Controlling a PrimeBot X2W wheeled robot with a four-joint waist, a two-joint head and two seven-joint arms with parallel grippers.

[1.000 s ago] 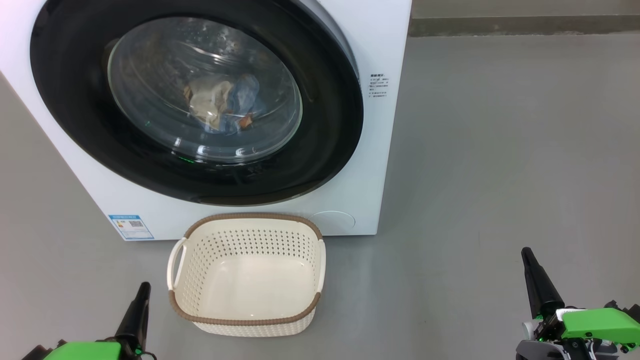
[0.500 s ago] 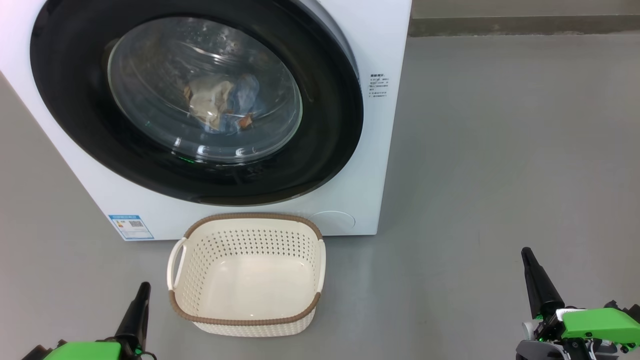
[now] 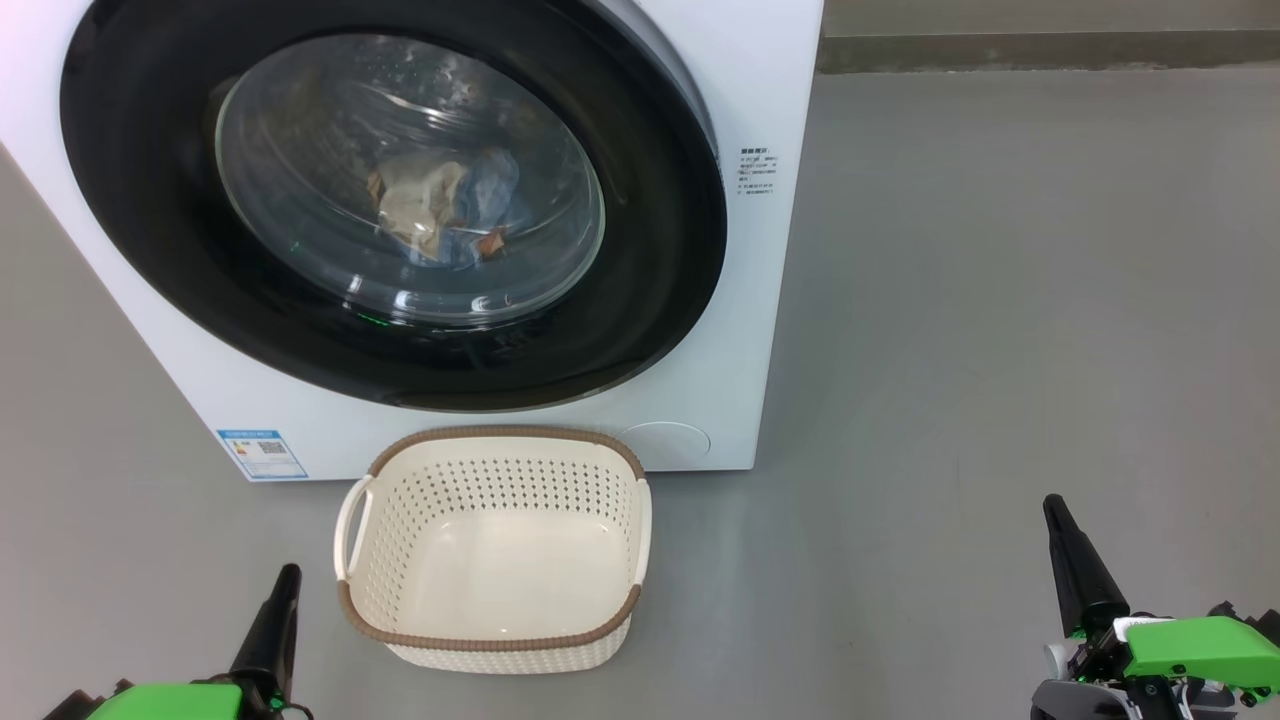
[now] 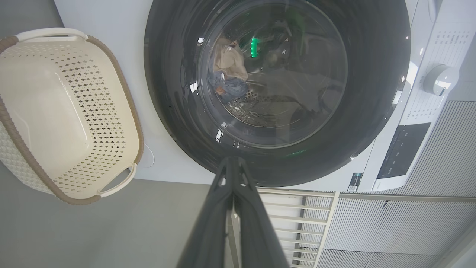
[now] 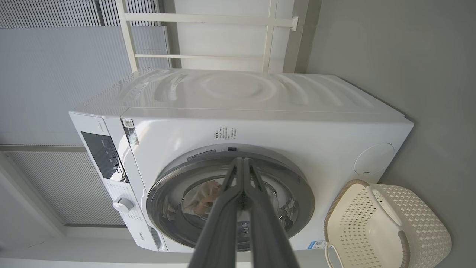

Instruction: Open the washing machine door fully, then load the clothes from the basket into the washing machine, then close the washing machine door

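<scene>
Well, w/ left gripper [image 3: 289, 573] & right gripper [image 3: 1050, 503] both pinched shut on nothing, we see soft, light blue-and-cream clothes [image 3: 440, 215] inside the white front-loading washing machine [image 3: 765, 90] behind its closed, prob. stiff black-rimmed round glass door [image 3: 660, 260], best hooked at the rim.

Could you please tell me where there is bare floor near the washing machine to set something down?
The widest bare floor lies right of the washing machine, down to the right pincer. A narrower strip runs left of the basket, ahead of the left pincer. It is crowded below the shut washing machine door, where the empty basket stands close to the machine.
</scene>
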